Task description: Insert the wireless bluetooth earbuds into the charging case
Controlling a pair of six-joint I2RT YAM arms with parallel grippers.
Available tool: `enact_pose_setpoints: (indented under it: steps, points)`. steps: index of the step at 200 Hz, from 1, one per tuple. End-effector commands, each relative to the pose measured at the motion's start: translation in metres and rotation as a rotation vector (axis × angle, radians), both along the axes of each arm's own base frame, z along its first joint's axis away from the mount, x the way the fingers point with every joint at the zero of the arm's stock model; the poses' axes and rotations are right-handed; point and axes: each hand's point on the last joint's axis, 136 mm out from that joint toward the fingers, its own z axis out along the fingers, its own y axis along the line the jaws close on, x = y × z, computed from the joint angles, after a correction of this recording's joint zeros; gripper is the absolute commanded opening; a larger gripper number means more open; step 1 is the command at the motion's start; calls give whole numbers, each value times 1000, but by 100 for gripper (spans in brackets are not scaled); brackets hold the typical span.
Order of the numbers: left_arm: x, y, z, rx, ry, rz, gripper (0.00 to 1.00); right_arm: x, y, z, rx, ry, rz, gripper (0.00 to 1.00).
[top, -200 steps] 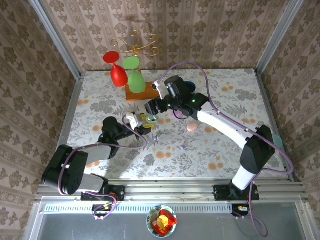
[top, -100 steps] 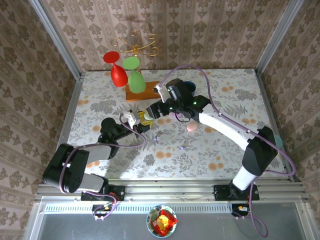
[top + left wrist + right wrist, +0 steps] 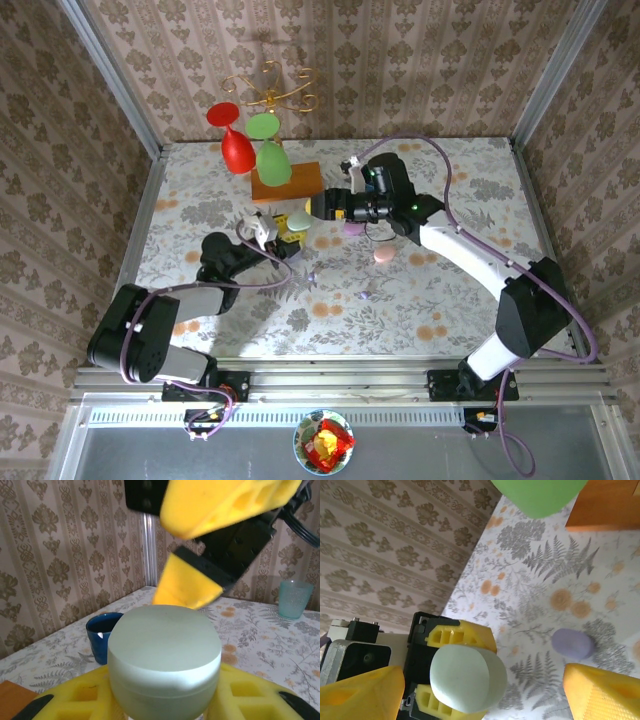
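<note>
At mid-table [image 3: 480, 190] | R fingers [image 3: 360, 695] backed off, wide | L fingers [image 3: 265, 692] clamp case [image 3: 165, 660]

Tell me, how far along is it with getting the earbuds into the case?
Nothing looks finished. In hand: the left gripper is shut on a pale green case, its lid closed, with the right gripper open beside it. Left: a tiny pale piece, likely an earbud, lies on the table.

Pale green case [image 3: 165, 662]: smooth matt plastic. Left hand [image 3: 165, 705]: matt yellow moulded plastic. Blue cup [image 3: 101, 636]: glossy. Block [image 3: 290, 184]: bare wood. Surface [image 3: 455, 300]: floral-printed, matt.
</note>
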Motion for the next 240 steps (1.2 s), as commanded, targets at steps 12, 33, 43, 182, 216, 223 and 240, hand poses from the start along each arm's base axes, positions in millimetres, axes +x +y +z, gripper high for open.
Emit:
enact_pose_setpoints:
  steps: [12, 33, 43, 182, 216, 223, 240]
  points:
    - [6, -1, 29, -56, -72, 30, 36, -15, 11, 19, 165, 124, 71, 84]
    - [8, -2, 32, -56, -86, 35, 36, -17, 14, 16, 174, 147, 95, 80]
    - [8, -3, 33, -57, -88, 32, 36, -18, 17, 18, 196, 159, 114, 77]
    - [2, -10, 38, -60, -108, 16, 36, -10, 28, 15, 285, 212, 140, 44]
    - [2, -10, 36, -58, -99, 10, 37, -10, 28, 10, 280, 225, 132, 28]
    - [1, -10, 35, -57, -97, 11, 38, -9, 26, 8, 278, 228, 126, 26]
    - [1, -10, 33, -51, -98, 12, 42, -7, 24, 8, 274, 221, 120, 22]
